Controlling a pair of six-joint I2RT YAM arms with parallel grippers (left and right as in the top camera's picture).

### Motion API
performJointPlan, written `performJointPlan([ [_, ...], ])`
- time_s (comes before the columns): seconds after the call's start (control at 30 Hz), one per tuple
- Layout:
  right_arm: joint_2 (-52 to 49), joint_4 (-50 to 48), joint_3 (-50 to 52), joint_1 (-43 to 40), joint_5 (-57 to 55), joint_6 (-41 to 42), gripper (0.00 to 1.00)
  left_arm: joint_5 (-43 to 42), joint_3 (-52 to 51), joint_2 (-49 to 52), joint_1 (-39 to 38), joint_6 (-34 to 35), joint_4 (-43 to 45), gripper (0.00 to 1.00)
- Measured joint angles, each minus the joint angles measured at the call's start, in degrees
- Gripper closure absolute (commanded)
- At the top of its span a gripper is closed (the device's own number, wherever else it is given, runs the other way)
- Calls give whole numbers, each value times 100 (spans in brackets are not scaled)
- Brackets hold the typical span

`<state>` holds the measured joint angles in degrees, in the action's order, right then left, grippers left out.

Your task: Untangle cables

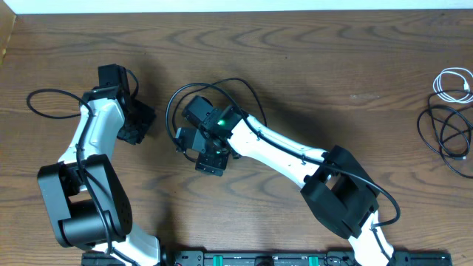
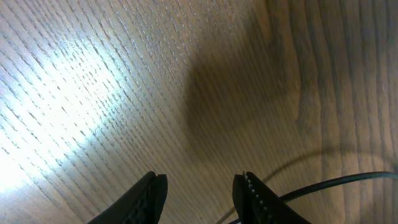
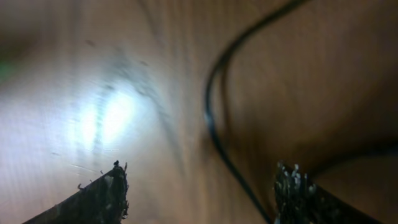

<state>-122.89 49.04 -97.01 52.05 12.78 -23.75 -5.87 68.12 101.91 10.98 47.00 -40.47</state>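
The white cable [image 1: 454, 83] lies in a small curl on the table [image 1: 332, 59], at the far right of the overhead view. The black cables [image 1: 443, 137] lie just beside the white cable, on the side nearer the robot, in big loose loops that cross over each other. The white cable looks like it lies on its own, but it may touch the top black loop; it is too small to be sure. So I think the white one is mostly free and the black loops are the job left to do. The right gripper [image 3: 202, 171] is far to the left of the white cable, with its fingers wide apart and nothing held. A dark cord [image 3: 211, 124] runs on the wood under it, and I cannot tell if it is a cable or the arm's own wire. The left gripper [image 2: 199, 185] is even farther from the white cable, with its fingers apart and empty. Lots of bare wood lies between the grippers and the white cable, so there is room to move. The table's end past the white cable is out of view, so a push that way could be risky.
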Motion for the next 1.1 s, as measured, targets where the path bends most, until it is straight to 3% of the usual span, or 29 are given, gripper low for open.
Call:
performJointPlan([
  [0.1,0,-20,24,-11,-348,-85,10,0,0,0,0,0,0,59],
  [0.43,0,-868,887,-22,-909,-299,4,0,0,0,0,0,-2,59],
  [0.53,50,-1257,1108,-66,-1032,-337,14,0,0,0,0,0,0,59],
  [0.7,92,-1449,1222,-138,-1082,-372,42,0,0,0,0,0,2,59],
  [0.9,92,-1434,1237,-101,-1099,-372,52,0,0,0,0,0,7,59],
  [1.1,103,-1399,1239,87,-1222,-376,55,0,0,0,0,0,9,59],
])
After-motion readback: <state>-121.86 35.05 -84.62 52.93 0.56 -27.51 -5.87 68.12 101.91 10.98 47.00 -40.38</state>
